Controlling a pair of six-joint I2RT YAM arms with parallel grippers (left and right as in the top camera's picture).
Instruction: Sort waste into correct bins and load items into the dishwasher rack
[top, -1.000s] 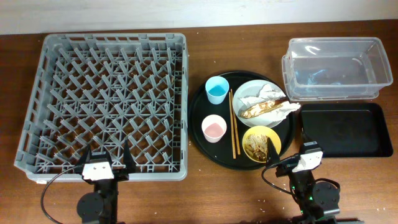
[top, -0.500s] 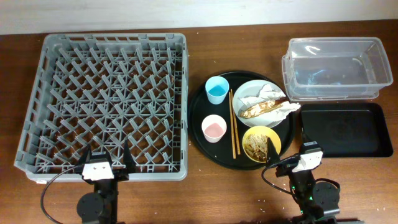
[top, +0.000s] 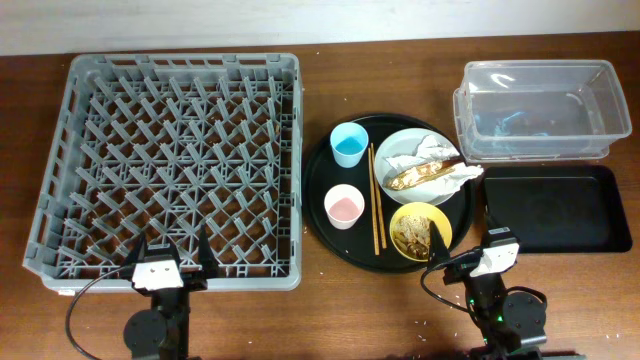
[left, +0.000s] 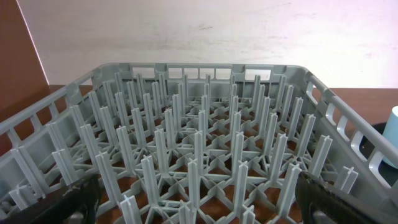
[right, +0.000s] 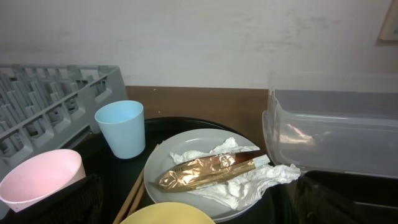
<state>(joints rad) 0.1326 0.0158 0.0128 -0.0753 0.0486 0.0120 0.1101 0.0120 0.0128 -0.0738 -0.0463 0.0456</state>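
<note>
The grey dishwasher rack fills the left of the table and the left wrist view. A round black tray holds a blue cup, a pink cup, wooden chopsticks, a pale plate and a yellow bowl with brown food scraps. White napkins and a gold-brown wrapper lie on the plate. A clear tub and a shallow black tray stand at the right. My left gripper is open at the rack's near edge. My right gripper is open beside the bowl.
The right wrist view shows the blue cup, pink cup, chopsticks, yellow bowl rim and clear tub. Bare brown table lies in front of the round tray. A pale wall stands behind the table.
</note>
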